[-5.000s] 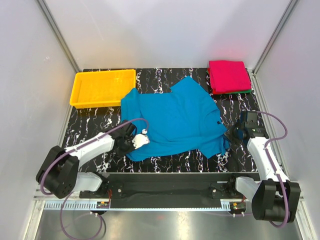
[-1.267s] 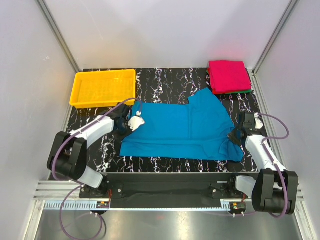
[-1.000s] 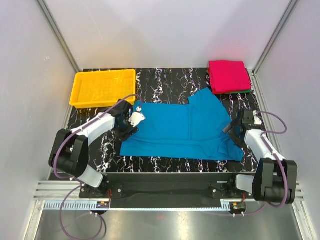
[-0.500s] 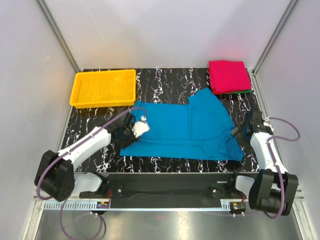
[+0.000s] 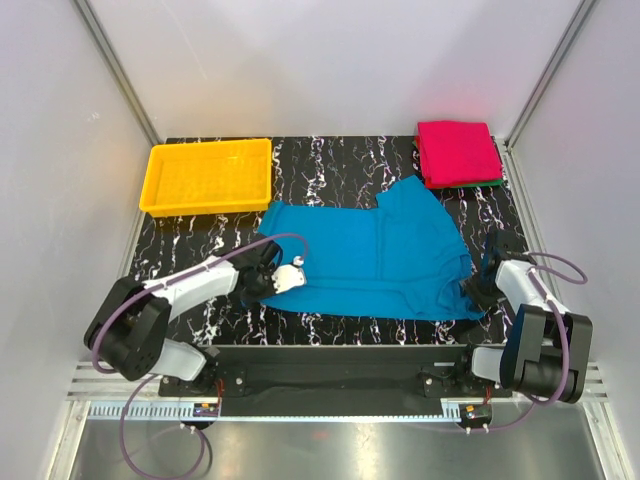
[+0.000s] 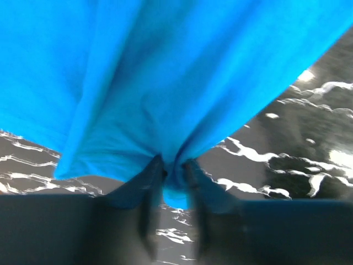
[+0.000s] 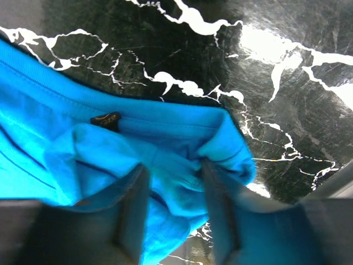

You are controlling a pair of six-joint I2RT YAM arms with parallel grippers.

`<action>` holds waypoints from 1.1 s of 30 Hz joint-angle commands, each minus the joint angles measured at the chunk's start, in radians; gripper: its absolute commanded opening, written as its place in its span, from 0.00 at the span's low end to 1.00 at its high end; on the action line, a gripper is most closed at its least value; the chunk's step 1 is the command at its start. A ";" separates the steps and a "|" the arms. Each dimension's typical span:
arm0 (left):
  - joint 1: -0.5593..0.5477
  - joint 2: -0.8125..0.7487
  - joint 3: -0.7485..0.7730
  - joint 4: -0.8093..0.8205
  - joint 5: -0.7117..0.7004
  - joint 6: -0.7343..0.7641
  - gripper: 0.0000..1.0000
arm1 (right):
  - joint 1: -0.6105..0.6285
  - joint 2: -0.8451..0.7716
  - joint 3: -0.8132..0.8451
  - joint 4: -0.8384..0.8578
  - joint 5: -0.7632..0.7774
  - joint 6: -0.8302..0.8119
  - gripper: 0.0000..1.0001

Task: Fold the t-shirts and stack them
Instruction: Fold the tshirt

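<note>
The teal-blue t-shirt point(image 5: 365, 258) lies spread across the middle of the black marbled table, folded over itself. My left gripper point(image 5: 275, 280) is shut on its front left corner, and the cloth point(image 6: 165, 99) is pinched between the fingers point(image 6: 174, 172). My right gripper point(image 5: 478, 290) is at the shirt's front right corner, closing on a thick bunch of teal cloth point(image 7: 171, 165) near a small dark label point(image 7: 105, 120). The folded magenta-pink shirt point(image 5: 458, 150) lies on the folded dark green one point(image 5: 470, 184) at the back right corner.
A yellow plastic tray point(image 5: 205, 208) stands at the back left. Grey walls and metal posts close in the table on three sides. Bare marbled table point(image 5: 330, 160) shows behind the teal shirt and along its front edge.
My left gripper has come back to about where it was, at the shirt's front left corner. My right gripper has moved toward me to the front right corner.
</note>
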State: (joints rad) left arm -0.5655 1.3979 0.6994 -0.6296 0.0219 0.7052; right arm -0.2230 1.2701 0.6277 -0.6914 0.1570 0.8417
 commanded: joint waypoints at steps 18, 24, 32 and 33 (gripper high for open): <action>-0.183 -0.135 -0.054 -0.250 0.124 0.027 0.00 | -0.030 -0.245 -0.055 -0.137 0.004 0.118 0.02; -0.165 -0.175 -0.025 -0.251 -0.020 0.063 0.73 | -0.030 -0.291 0.004 -0.232 0.116 0.158 0.86; 0.240 -0.137 0.345 -0.374 0.240 0.122 0.84 | -0.027 -0.272 0.273 0.103 -0.009 -0.284 0.89; 0.274 -0.116 0.398 -0.333 0.271 0.097 0.84 | -0.027 -0.237 0.289 0.145 -0.042 -0.323 0.90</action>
State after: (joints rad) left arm -0.3965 1.2461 0.9615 -0.9798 0.1379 0.8139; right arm -0.2497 0.9939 0.8383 -0.7635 0.2127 0.7498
